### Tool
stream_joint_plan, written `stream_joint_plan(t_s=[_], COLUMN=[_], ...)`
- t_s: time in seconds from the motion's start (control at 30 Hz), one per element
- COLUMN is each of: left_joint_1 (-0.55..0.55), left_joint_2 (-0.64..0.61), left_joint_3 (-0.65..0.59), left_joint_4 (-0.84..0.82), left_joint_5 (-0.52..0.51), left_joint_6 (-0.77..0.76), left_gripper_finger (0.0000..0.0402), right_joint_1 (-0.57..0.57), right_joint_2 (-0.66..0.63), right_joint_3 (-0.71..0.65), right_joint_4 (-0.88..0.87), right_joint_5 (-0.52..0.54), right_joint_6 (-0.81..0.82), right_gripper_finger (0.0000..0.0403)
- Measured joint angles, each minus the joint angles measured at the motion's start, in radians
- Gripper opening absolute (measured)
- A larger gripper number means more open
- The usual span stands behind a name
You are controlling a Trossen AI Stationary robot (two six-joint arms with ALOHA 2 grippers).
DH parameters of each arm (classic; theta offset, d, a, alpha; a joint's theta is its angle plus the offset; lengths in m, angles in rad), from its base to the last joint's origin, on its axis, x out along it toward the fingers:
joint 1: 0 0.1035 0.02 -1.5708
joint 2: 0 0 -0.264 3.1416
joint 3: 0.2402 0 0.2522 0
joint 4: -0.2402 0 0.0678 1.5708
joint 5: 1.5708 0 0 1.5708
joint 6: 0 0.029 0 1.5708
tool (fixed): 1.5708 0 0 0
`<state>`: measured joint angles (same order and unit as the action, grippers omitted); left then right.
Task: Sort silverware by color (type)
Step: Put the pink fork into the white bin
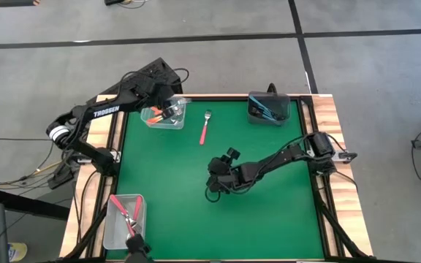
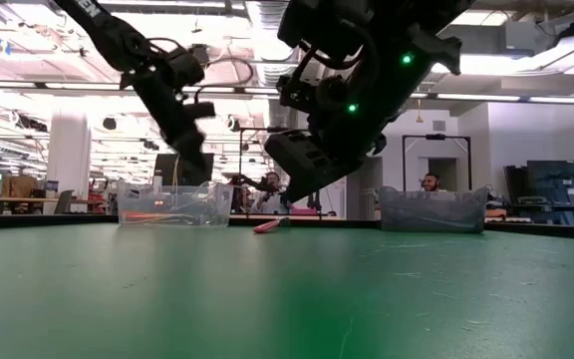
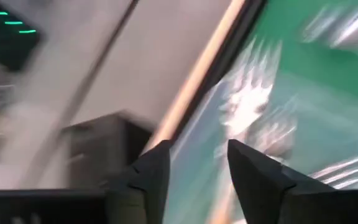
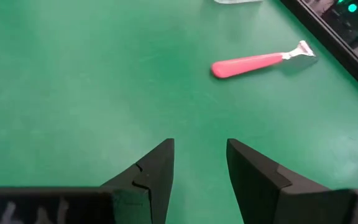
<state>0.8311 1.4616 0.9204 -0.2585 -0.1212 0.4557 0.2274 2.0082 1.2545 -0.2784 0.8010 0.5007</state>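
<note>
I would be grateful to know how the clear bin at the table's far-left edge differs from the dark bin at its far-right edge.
The clear bin has see-through walls; the dark bin is dark-walled. The clear bin holds orange-handled forks; the dark bin holds light blue ones. The left gripper is over the clear bin, jaws apart; nothing is over the dark bin. Both sit along the green table's far edge.

Two dark arms, mostly black; the left arm (image 1: 115, 109) carries white "TROSSEN" lettering along its link. Green lights glow on the right arm (image 2: 367, 70). Black cables loop loose. Fingers (image 4: 154, 171) are dark, wedge-shaped.
</note>
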Motion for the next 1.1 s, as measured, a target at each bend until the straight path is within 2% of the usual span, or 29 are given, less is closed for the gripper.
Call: stream_joint_plan(t_s=[0.1,0.17,0.2,0.37,0.5,0.63,0.83,1.1], left_joint_1=[-0.029,-0.073,-0.106,-0.27,-0.337,-0.354,-0.368,-0.382], left_joint_2=[-0.021,-0.018,-0.009,0.091,0.18,0.284,0.422,0.466], left_joint_3=[0.0,-0.012,-0.021,-0.016,0.043,0.101,0.143,0.16], left_joint_4=[0.038,0.099,0.13,0.256,0.28,0.249,0.244,0.257], left_joint_5=[0.243,0.328,0.316,0.073,-0.038,-0.056,-0.079,-0.049], left_joint_6=[-0.182,-0.27,-0.294,-0.359,-0.455,-0.576,-0.664,-0.633], left_gripper_finger=[0.016,0.0161,0.016,0.0152,0.0152,0.0152,0.0152,0.0151], right_joint_1=[-0.023,-0.037,-0.043,-0.041,-0.03,-0.025,0.002,0.04], right_joint_2=[-0.032,-0.066,-0.088,-0.226,-0.356,-0.459,-0.526,-0.517], right_joint_3=[-0.001,0.001,0.002,-0.012,-0.111,-0.241,-0.395,-0.435], right_joint_4=[-0.044,-0.082,-0.126,-0.358,-0.387,-0.332,-0.165,-0.108], right_joint_5=[-0.006,-0.002,0.002,0.079,0.084,0.062,0.035,0.035], right_joint_6=[-0.001,0.004,0.022,0.158,0.255,0.332,0.422,0.442], right_gripper_finger=[0.0172,0.0172,0.0171,0.0172,0.0172,0.0171,0.0171,0.0171])
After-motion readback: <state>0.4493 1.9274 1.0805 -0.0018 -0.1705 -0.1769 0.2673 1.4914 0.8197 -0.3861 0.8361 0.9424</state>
